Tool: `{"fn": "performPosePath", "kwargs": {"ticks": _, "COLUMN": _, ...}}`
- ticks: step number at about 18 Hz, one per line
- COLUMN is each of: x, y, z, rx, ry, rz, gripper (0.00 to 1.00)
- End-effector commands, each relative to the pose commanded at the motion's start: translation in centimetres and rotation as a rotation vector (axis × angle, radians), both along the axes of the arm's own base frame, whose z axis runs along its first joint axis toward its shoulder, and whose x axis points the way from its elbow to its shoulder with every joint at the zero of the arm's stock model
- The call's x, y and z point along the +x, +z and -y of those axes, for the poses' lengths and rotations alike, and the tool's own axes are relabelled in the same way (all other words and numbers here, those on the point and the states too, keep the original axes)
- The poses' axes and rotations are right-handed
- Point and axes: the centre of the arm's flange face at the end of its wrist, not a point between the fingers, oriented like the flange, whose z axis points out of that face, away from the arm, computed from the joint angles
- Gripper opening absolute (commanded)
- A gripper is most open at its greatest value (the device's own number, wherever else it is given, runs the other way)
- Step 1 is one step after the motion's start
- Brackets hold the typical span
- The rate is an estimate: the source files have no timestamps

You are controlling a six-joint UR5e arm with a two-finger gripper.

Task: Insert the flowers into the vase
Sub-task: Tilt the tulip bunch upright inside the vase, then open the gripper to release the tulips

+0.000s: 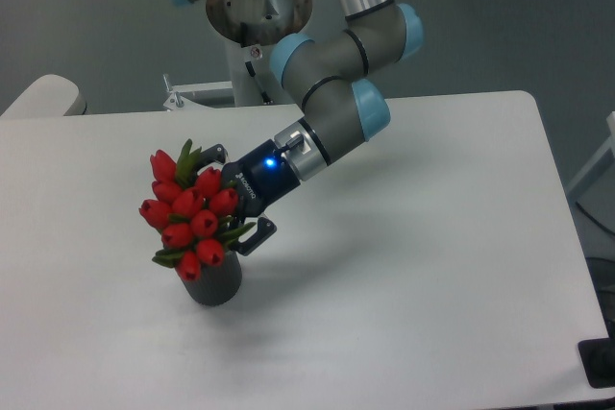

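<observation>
Camera, bench: a white bench [404, 266] carries the vase and nothing else that matters here; the arm's base stands behind its far edge.

Camera, vase: the small dark grey vase [216, 283] stands upright on the left half of the bench, its mouth hidden under the lowest buds.

Camera, flowers: the bunch of red tulips [190, 210] with a few green leaves sits directly over the vase, leaning a little to the left. The lowest buds touch or overlap the rim – the stems are out of sight, so it looks as though they are already in the mouth, but how deep cannot be told.

Camera, gripper: the gripper [235, 197] reaches in from the right on a slanted wrist, its blue light lit, so it meets the bunch from the side without covering the vase's mouth.

Camera, jaws: they stand spread apart – one finger shows above the bunch at the right, the other below it near the rim. Neither looks pressed onto the tulips; I judge the hold is let go, with the vase carrying the bunch.

Judgement, task stage: near its end; what remains seems to be drawing the gripper away without dragging leaves or tipping the vase.
</observation>
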Motion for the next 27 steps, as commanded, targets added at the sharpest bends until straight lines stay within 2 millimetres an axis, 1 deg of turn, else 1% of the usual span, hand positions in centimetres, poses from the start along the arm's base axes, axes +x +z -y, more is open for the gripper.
{"fn": "performPosePath", "kwargs": {"ticks": 4, "x": -0.1, "y": 0.1, "z": 0.1, "rx": -0.003, "ry": 0.001, "rz": -0.007, "gripper": 1.0}}
{"fn": "performPosePath", "kwargs": {"ticks": 5, "x": -0.6, "y": 0.2, "z": 0.5, "rx": -0.002, "ry": 0.013, "rz": -0.009, "gripper": 1.0}}
{"fn": "performPosePath", "kwargs": {"ticks": 9, "x": -1.2, "y": 0.7, "z": 1.8, "rx": -0.006, "ry": 0.042, "rz": -0.017, "gripper": 1.0}}
{"fn": "performPosePath", "kwargs": {"ticks": 12, "x": -1.9, "y": 0.7, "z": 2.3, "rx": -0.016, "ry": 0.057, "rz": -0.031, "gripper": 1.0}}
{"fn": "performPosePath", "kwargs": {"ticks": 14, "x": -2.0, "y": 0.8, "z": 2.4, "rx": -0.019, "ry": 0.059, "rz": -0.035, "gripper": 1.0}}
{"fn": "performPosePath", "kwargs": {"ticks": 17, "x": -2.4, "y": 0.3, "z": 3.0, "rx": -0.033, "ry": 0.071, "rz": -0.04, "gripper": 1.0}}
{"fn": "performPosePath", "kwargs": {"ticks": 20, "x": -3.1, "y": 0.7, "z": 3.7, "rx": -0.029, "ry": 0.09, "rz": -0.046, "gripper": 1.0}}
{"fn": "performPosePath", "kwargs": {"ticks": 21, "x": -3.5, "y": 1.0, "z": 3.9, "rx": -0.026, "ry": 0.098, "rz": -0.051, "gripper": 1.0}}
{"fn": "performPosePath", "kwargs": {"ticks": 23, "x": -4.6, "y": 2.1, "z": 4.8, "rx": -0.015, "ry": 0.122, "rz": -0.07, "gripper": 1.0}}
{"fn": "performPosePath", "kwargs": {"ticks": 25, "x": -5.4, "y": 2.5, "z": 5.5, "rx": -0.012, "ry": 0.143, "rz": -0.078, "gripper": 1.0}}
{"fn": "performPosePath", "kwargs": {"ticks": 27, "x": -7.0, "y": 3.1, "z": 6.5, "rx": -0.014, "ry": 0.175, "rz": -0.097, "gripper": 1.0}}
